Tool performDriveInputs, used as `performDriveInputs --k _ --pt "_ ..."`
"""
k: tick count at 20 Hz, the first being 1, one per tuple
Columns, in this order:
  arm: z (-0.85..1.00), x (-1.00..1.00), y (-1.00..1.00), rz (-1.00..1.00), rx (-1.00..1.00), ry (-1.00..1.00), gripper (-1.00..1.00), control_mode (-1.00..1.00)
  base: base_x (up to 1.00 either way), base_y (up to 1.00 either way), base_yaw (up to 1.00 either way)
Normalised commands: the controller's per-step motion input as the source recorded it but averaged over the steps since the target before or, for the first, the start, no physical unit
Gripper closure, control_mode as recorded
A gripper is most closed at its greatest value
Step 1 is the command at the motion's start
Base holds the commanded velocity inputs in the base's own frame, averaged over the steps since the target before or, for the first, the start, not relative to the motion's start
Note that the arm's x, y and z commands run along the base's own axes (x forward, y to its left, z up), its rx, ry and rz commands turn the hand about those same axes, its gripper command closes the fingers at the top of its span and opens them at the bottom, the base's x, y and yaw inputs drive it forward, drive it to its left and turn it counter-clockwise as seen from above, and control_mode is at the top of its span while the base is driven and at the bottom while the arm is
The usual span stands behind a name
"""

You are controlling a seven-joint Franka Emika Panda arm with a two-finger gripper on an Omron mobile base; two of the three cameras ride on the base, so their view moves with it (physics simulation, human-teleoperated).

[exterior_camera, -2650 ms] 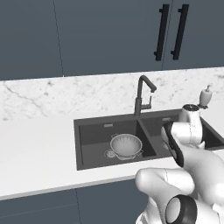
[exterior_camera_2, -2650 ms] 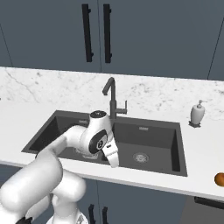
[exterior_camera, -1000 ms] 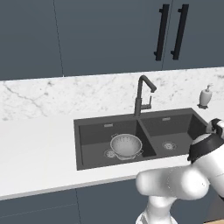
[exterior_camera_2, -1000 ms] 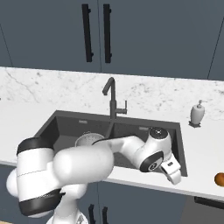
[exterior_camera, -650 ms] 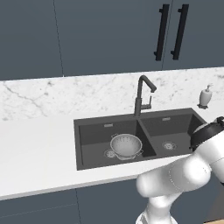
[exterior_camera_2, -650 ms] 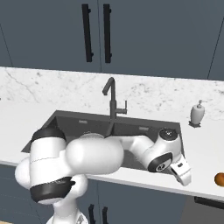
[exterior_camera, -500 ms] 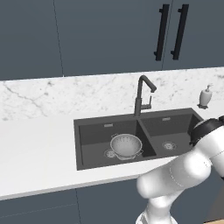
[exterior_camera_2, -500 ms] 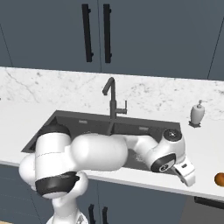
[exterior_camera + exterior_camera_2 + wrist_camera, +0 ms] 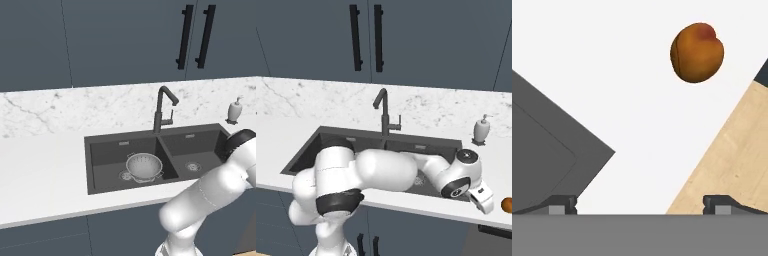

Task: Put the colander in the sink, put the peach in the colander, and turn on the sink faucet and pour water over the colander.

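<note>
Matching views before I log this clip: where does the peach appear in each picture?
Left base view: the peach is not in it.
Right base view: the peach lies at the right edge on the white counter, just right of the gripper.
Hand view: it sits upper right on the counter, ahead of the open fingers.
Shared landmark: the dark sink, whose corner shows at the hand view's left.

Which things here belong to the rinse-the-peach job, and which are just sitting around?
Belongs to the job:
colander, already in the left basin
sink
sink faucet, no water running
peach, on the white counter
gripper, open, empty

Just there:
soap dispenser
cabinet handles
</note>
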Motion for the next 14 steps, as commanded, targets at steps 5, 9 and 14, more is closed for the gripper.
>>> performDriveInputs --k 5,9,14 --pt "0.0 0.03 -0.41 0.0 -0.02 0.0 -1.0 -1.0 0.0 0.0 0.0" --pt "0.0 0.0 -0.47 0.0 -0.02 0.0 -1.0 -1.0 0.0 0.0 0.0" --pt "0.0 0.0 -0.46 -0.01 -0.03 0.0 -1.0 -1.0 0.0 0.0 0.0"
